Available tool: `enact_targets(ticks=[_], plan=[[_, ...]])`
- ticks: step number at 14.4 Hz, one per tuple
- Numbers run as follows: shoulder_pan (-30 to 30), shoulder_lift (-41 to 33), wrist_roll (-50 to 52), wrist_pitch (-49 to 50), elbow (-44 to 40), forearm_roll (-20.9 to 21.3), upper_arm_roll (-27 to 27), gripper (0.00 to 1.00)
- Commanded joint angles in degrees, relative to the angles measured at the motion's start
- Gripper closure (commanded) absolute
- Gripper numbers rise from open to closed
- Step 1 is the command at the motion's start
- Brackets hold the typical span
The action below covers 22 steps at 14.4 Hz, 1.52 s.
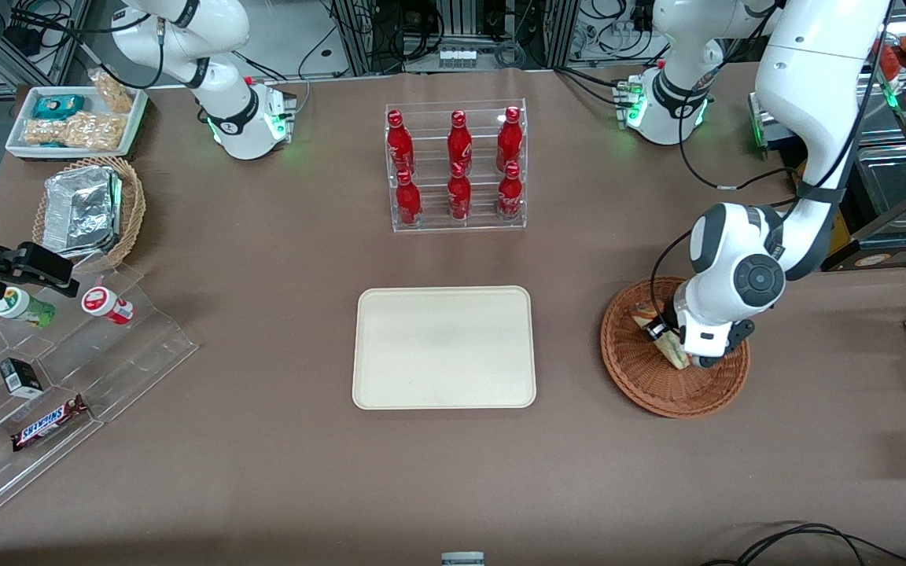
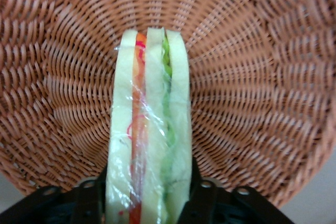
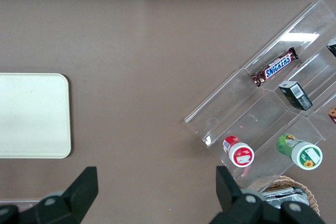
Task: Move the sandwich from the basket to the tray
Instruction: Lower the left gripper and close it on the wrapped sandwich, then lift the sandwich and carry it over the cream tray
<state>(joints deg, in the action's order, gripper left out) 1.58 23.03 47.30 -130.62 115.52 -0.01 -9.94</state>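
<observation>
in basket (image 1: pixel 642 377), pincer (image 1: pixel 677 350) gripping sandwich (image 2: pixel 149 129)

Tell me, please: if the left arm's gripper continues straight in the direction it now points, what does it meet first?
The gripper is over the basket, pointing down, with the sandwich between its fingers. Going straight on, it would probably press the sandwich into the wicker floor; how close the sandwich already is to that floor is unclear.

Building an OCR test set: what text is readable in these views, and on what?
"SNICKERS": on the chocolate bar lying on the clear stepped stand.
Red bottles in the clear rack: white script, too small to read.
Two small cups, black box, teal packet: print unreadable.
Sandwich, held by the gripper over the basket: no text. Tray: none.
</observation>
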Motion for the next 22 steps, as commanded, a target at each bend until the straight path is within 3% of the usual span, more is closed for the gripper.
enact_targets(ticks=[1, 5, 8, 11, 14, 16, 18, 22], plan=[[0.71, -1.58, 0.25, 10.87, -7.21, 0.45, 0.45, 0.94], [2.02, -3.43, -0.02, 26.53, -18.2, 0.18, -1.65, 0.93], [6.92, -3.17, -0.11, 29.99, -21.21, 0.27, -4.73, 0.93], [14.74, 0.24, -0.28, 29.02, -23.84, 0.01, -4.83, 0.93], [21.09, 7.8, 0.68, 28.84, -32.36, 0.01, -4.74, 0.93], [24.77, 12.98, -0.1, 27.88, -37.19, 0.88, -4.74, 0.88], [26.89, 17.38, 0.5, 20.19, -38.26, 3.61, -4.74, 0.88], [29.71, 24.23, 0.07, 10.3, -42.02, 3.96, -4.65, 0.79]])
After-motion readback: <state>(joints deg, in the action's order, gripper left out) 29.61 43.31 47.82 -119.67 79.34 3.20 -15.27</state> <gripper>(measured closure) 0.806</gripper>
